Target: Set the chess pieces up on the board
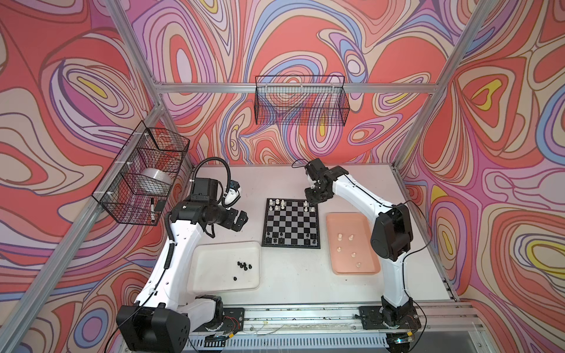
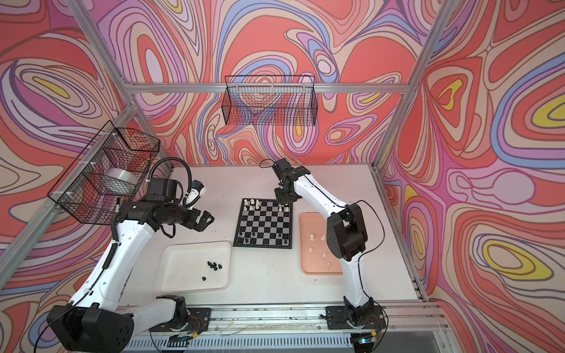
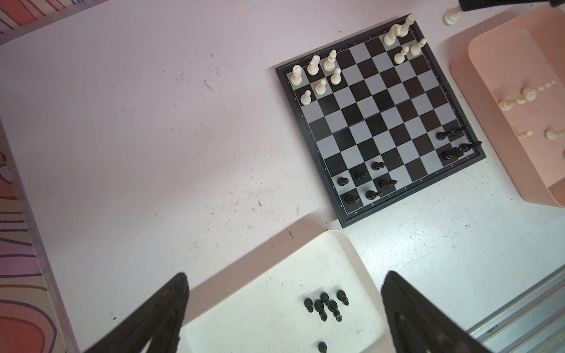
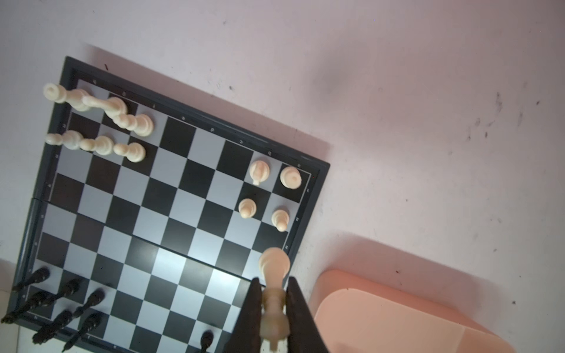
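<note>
The board (image 1: 291, 223) lies mid-table, with cream-white chess pieces (image 1: 277, 202) on its far rows and black ones (image 1: 275, 240) on its near rows. My right gripper (image 4: 273, 279) is shut on a cream-white piece (image 4: 274, 262), held over the board's far right corner; in both top views it (image 1: 310, 203) hovers there. My left gripper (image 3: 285, 275) is open and empty, left of the board (image 3: 379, 122) and above the white tray's far edge. Several loose black pieces (image 3: 325, 304) lie in the white tray (image 1: 214, 269). Several cream-white ones (image 1: 345, 244) stand in the pink tray (image 1: 363, 262).
A wire basket (image 1: 143, 174) hangs on the left wall with a tape roll and a marker in it. Another wire basket (image 1: 301, 102) hangs on the back wall. A metal rail (image 1: 305, 314) runs along the table's front edge.
</note>
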Controlling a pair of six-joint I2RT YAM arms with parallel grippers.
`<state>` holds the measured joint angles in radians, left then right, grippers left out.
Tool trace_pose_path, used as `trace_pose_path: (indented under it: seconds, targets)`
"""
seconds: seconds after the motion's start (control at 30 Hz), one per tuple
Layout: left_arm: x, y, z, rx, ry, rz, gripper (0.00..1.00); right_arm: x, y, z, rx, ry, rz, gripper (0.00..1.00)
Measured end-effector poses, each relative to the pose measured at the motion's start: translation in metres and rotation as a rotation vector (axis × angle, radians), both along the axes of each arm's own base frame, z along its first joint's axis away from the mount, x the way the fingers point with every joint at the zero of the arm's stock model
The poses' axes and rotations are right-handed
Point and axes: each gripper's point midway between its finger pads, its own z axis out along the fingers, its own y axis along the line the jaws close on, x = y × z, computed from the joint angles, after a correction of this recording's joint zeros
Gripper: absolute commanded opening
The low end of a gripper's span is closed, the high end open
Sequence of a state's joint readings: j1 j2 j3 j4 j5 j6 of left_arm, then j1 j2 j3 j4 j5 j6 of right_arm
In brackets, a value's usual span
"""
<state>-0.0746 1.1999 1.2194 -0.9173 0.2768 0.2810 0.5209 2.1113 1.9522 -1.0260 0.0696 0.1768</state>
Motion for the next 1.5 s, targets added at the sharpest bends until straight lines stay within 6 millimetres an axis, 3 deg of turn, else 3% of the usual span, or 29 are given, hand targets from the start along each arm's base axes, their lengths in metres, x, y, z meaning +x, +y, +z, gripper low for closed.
trace_pose_path:
  seconds: [0.27,0.7,1.13,1.5]
  targets:
    - [0.0,-0.002,0.0,-0.003,0.0,-0.007,0.99,0.01,0.033,-0.006,0.018,-0.019,0.046,0.11]
    - [-0.001,-0.004,0.0,-0.005,0.001,-0.013,0.99,0.015,0.065,-0.027,0.031,-0.036,0.09,0.11]
    - [-0.001,-0.005,0.001,-0.007,0.0,-0.015,1.0,0.026,0.08,-0.044,0.041,-0.055,0.104,0.11]
    - [-0.001,-0.005,0.001,-0.007,0.0,-0.015,0.99,0.035,0.091,-0.041,0.062,-0.086,0.111,0.11]
